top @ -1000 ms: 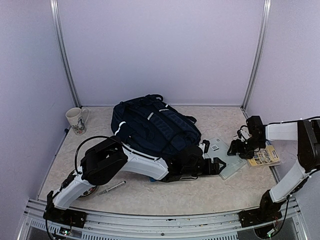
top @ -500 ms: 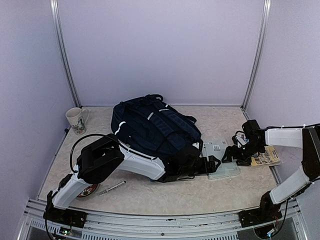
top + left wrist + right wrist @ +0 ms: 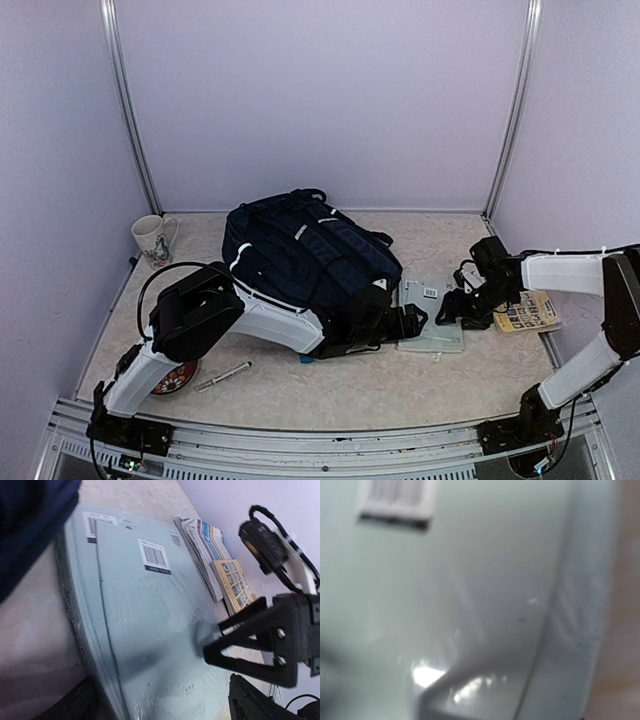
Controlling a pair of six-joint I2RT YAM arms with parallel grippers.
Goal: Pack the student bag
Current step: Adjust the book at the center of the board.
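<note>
Lying in the middle of the top view is the student bag (image 3: pixel 300 255). Just right of it, the left gripper (image 3: pixel 413 320) has its fingers wide apart around the end of a pale packet (image 3: pixel 438 338). The right gripper (image 3: pixel 450 310) touches the pale packet's right side; I cannot tell how open it is.

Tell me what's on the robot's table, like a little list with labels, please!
bag: student bag, navy, lying in the middle of the table
pale green pack: flat, just right of the bag, barcode labels facing up
left gripper: at the pack's bag-side edge, fingers spread apart
right gripper: at the pack's other edge, a fingertip on its top; open or shut unclear
yellow booklet: right of the pack
mug: back left
pen: front left
</note>
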